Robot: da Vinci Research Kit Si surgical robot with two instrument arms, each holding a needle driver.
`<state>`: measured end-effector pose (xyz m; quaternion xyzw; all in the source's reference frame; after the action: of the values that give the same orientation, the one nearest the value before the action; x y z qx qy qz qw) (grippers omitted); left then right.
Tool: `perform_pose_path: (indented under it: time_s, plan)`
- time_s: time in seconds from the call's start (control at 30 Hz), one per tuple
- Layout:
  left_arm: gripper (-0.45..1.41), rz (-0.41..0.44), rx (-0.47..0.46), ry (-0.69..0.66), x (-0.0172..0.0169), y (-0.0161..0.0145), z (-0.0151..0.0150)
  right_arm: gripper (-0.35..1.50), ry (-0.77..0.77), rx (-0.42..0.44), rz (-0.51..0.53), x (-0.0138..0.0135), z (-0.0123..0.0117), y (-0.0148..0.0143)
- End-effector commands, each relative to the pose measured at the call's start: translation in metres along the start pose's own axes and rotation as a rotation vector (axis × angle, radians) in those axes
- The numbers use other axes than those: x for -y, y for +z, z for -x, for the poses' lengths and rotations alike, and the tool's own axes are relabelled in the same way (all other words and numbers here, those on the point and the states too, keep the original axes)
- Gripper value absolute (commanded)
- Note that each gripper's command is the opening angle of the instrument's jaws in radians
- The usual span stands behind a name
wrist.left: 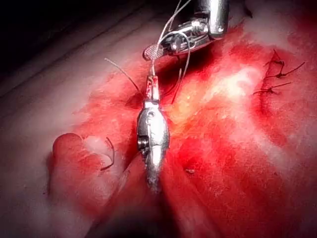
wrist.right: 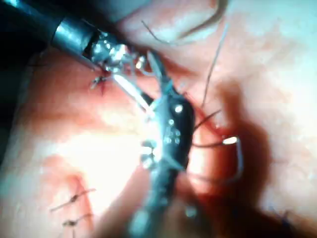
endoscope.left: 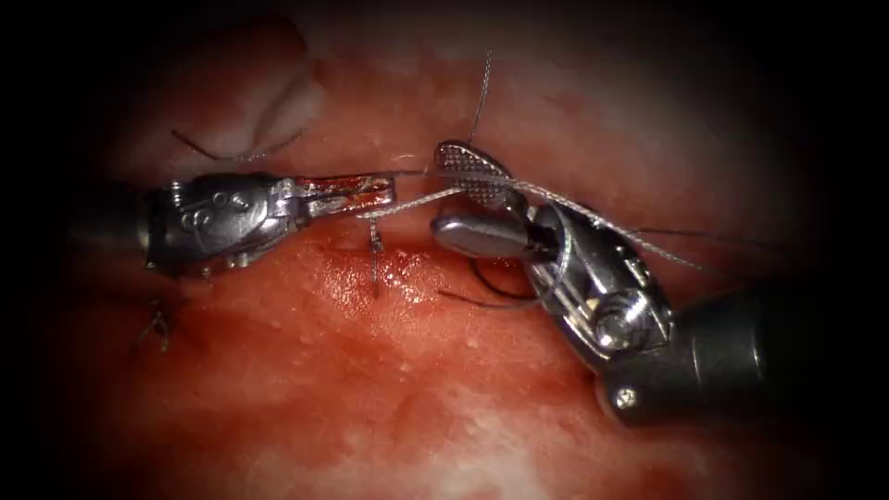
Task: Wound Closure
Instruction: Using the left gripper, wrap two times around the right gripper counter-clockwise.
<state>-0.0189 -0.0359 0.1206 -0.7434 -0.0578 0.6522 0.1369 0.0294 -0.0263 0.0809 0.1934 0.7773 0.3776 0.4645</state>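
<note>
My left tool (endoscope.left: pixel 384 190) comes in from the left over the cut, jaws shut on the pale thread (endoscope.left: pixel 417 202). That thread runs right, between the open jaws of my right tool (endoscope.left: pixel 443 193) and past its wrist. A knotted stitch (endoscope.left: pixel 375 245) rises from the tissue (endoscope.left: pixel 389 389) just under the left tool's tip. The left wrist view has the left tool (wrist.left: pixel 152 79) gripping the thread (wrist.left: pixel 166 29), with the right tool (wrist.left: pixel 163 48) beyond. Beside the right tool (wrist.right: pixel 166 99) the curved needle (wrist.right: pixel 237 158) lies on the tissue, held by neither tool.
Knotted stitches (endoscope.left: pixel 157 324) with short cut ends sit on the cut at the left. A dark thread end (endoscope.left: pixel 486 294) curls on the tissue under the right tool, another strand (endoscope.left: pixel 482 93) runs up and away. Red fluid wets the tissue around the cut.
</note>
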Motion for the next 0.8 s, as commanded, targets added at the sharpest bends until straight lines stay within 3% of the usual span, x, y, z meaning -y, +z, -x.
perform_pose_path:
  time_s: [0.03,0.6,0.8]
  plan:
    - [-0.45,0.001,-0.001,0.000,-0.0002,0.0004,0.0006,0.66,0.000,0.003,0.005,-0.0002,0.0010,0.0000]
    - [-0.45,0.031,-0.011,0.000,-0.0040,0.0003,0.0000,0.61,-0.047,0.050,0.095,-0.0017,0.0008,0.0003]
    - [-0.45,0.046,-0.018,0.000,-0.0053,0.0012,-0.0002,0.59,-0.061,0.070,0.141,-0.0016,0.0016,0.0019]
